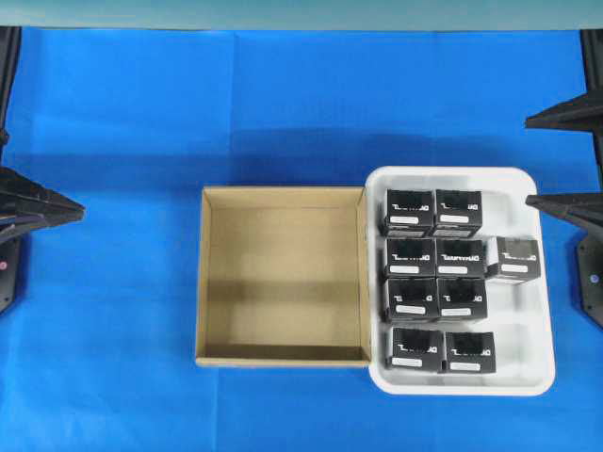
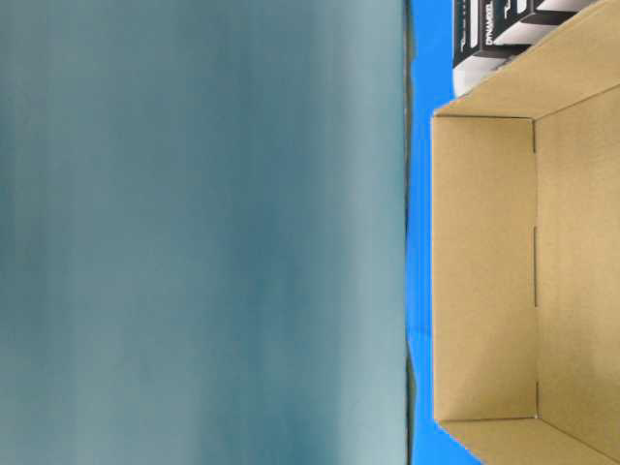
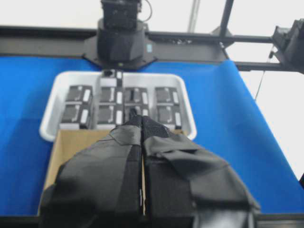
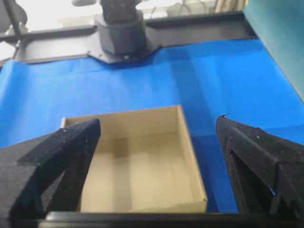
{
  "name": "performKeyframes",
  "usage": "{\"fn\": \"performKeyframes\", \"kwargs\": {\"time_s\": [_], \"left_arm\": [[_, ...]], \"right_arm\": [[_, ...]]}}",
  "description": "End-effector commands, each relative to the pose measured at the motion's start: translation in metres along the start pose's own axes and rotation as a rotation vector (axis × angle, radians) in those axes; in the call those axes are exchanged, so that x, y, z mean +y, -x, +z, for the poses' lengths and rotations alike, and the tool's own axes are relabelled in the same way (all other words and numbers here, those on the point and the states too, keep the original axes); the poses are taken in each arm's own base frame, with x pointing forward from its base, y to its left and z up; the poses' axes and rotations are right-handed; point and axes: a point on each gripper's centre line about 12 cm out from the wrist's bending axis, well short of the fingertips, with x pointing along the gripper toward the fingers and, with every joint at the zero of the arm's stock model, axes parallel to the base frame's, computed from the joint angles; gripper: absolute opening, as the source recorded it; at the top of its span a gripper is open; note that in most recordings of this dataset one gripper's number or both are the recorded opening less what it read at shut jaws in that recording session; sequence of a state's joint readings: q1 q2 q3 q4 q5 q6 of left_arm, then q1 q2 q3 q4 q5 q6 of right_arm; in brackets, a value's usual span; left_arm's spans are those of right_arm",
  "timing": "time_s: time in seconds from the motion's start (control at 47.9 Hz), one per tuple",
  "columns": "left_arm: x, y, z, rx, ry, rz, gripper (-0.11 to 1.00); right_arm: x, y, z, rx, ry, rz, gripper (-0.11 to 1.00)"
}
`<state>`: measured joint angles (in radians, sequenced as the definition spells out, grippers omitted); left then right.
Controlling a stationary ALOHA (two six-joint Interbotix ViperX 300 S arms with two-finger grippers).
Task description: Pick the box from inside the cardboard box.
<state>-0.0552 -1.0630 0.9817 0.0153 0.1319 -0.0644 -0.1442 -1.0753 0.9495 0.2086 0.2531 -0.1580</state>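
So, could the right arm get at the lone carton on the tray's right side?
Probably yes. The right claw is open, the lone carton stands apart from the other cartons on that arm's side, and nothing lies over it.

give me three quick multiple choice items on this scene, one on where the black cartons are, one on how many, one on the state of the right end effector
1. Where are the small black cartons with white labels?
A. in the white rounded plastic tray
B. in the brown cardboard box
C. on the blue cloth

2. How many black cartons show from overhead?
A. five
B. nine
C. twelve

3. How do the right end effector's fingers stand?
A. clamped on a carton
B. pressed together, empty
C. wide apart, empty

Answers:
1 A: all the cartons sit in the tray; the cardboard box holds nothing.
2 B: four rows of two, plus one carton on the right.
3 C: the wrist view shows a wide gap at the right end effector.
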Motion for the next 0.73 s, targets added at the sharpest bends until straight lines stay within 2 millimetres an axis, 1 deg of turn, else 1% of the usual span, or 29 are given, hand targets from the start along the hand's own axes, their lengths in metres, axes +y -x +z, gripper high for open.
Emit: {"fn": "performKeyframes", "kwargs": {"time_s": [0.0,0.251,0.605,0.71], "left_arm": [[-0.0006,-0.0013,0.0071,-0.018,-0.005,-0.002,-0.04],[-0.0004,-0.0003,0.0079,-0.023,-0.003,-0.001,-0.04],[-0.0004,-0.0003,0.0079,-0.023,-0.003,-0.001,-0.04],[-0.0005,-0.0007,0.0035,-0.012,0.012,-0.002,-0.04]], "right_arm": [[0.0001,-0.0010,0.0037,-0.018,-0.007,0.000,0.99],[0.0000,-0.0010,0.0043,-0.023,-0.041,0.000,0.99],[0.0010,0.0009,0.0050,-0.027,-0.042,0.005,0.99],[0.0016,0.0015,0.0045,-0.025,-0.041,0.009,0.99]]}}
